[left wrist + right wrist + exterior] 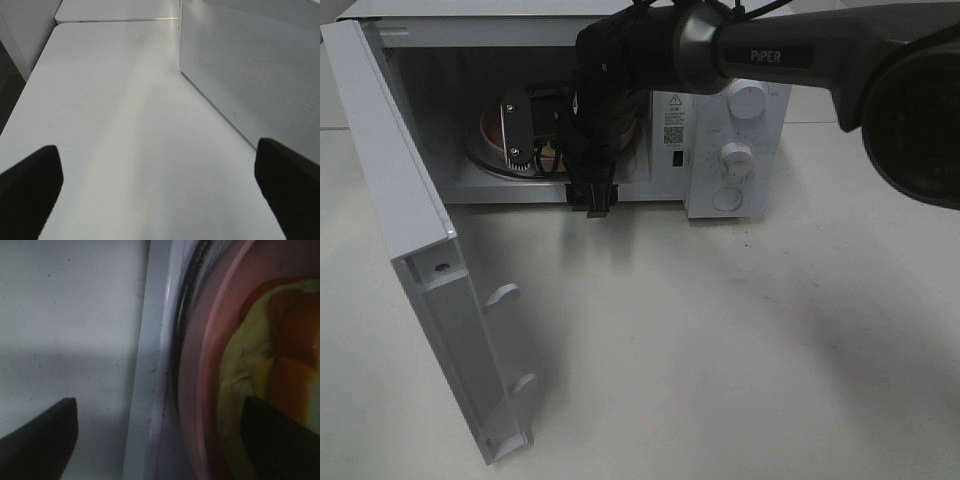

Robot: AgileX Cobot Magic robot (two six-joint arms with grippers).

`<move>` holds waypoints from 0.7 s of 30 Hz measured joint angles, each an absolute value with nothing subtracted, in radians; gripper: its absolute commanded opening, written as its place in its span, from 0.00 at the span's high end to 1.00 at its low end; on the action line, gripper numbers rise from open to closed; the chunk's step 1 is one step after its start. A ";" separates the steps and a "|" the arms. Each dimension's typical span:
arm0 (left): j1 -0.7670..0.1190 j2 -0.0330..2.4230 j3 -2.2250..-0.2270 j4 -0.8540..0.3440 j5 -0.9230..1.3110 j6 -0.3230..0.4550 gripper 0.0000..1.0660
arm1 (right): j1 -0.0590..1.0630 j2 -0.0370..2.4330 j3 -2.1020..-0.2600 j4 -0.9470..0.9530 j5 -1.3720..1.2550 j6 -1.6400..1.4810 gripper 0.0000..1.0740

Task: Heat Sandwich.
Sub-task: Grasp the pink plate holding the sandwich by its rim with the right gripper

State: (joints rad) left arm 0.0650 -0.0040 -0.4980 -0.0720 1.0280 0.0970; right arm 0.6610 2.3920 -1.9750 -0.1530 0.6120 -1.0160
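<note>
Now the microwave is standing at the far side of the white surface, and its door is hanging wide open toward the left of the high view. The right arm is reaching across from the right side, and its end is sitting at the front edge of the open cavity.

Inside, a round pink plate is lying on the glass tray. The sandwich is lying on this plate, so it is sitting within the microwave. It is showing pale yellow with a green edge and some orange filling.

The right pincer is hovering low above the rim of the plate with its jaws standing wide apart. One finger is hanging over the white surface just outside the cavity and the other finger is hanging over the sandwich. Nothing is being pressed between them. I cannot tell if this second finger is touching the food.

The left pincer is not appearing in the high view. Its own camera is showing it spread fully, with only bare surface between the jaws. It is hanging just beside a white panel with fine dots.

On the front of the microwave, the upper knob and the knob below it are facing the high camera.
</note>
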 measured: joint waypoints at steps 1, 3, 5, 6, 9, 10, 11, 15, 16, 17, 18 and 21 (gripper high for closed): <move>0.065 -0.004 -0.498 -0.072 1.028 0.097 0.05 | 0.661 2.395 -1.975 -0.153 0.612 -1.016 0.23; 0.065 -0.004 -0.498 -0.072 1.028 0.097 0.05 | 0.661 2.403 -1.982 -0.153 0.613 -1.016 0.23; 0.065 -0.004 -0.498 -0.072 1.028 0.097 0.05 | 0.661 2.414 -1.997 -0.153 0.612 -1.016 0.24; 0.065 -0.004 -0.498 -0.072 1.028 0.097 0.05 | 0.661 2.422 -2.004 -0.153 0.612 -1.016 0.24; 0.065 -0.004 -0.498 -0.072 1.028 0.097 0.05 | 0.661 2.444 -2.041 -0.156 0.612 -1.013 0.33; 0.065 -0.004 -0.498 -0.072 1.028 0.097 0.05 | 0.661 2.444 -2.041 -0.156 0.612 -1.013 0.33; 0.065 -0.004 -0.498 -0.072 1.028 0.097 0.05 | 0.660 2.448 -2.049 -0.158 0.615 -1.008 0.39; 0.065 -0.004 -0.498 -0.072 1.028 0.097 0.05 | 0.659 2.468 -2.060 -0.166 0.633 -0.965 0.67; 0.065 -0.004 -0.498 -0.072 1.028 0.097 0.05 | 0.658 2.470 -2.060 -0.172 0.628 -0.960 0.76; 0.065 -0.004 -0.498 -0.072 1.028 0.097 0.05 | 0.658 2.470 -2.068 -0.179 0.626 -0.951 0.84; 0.065 -0.004 -0.498 -0.072 1.028 0.097 0.05 | 0.658 2.468 -2.070 -0.179 0.626 -0.946 1.00; 0.065 -0.004 -0.498 -0.072 1.028 0.097 0.05 | 0.659 2.468 -2.075 -0.195 0.618 -0.940 1.00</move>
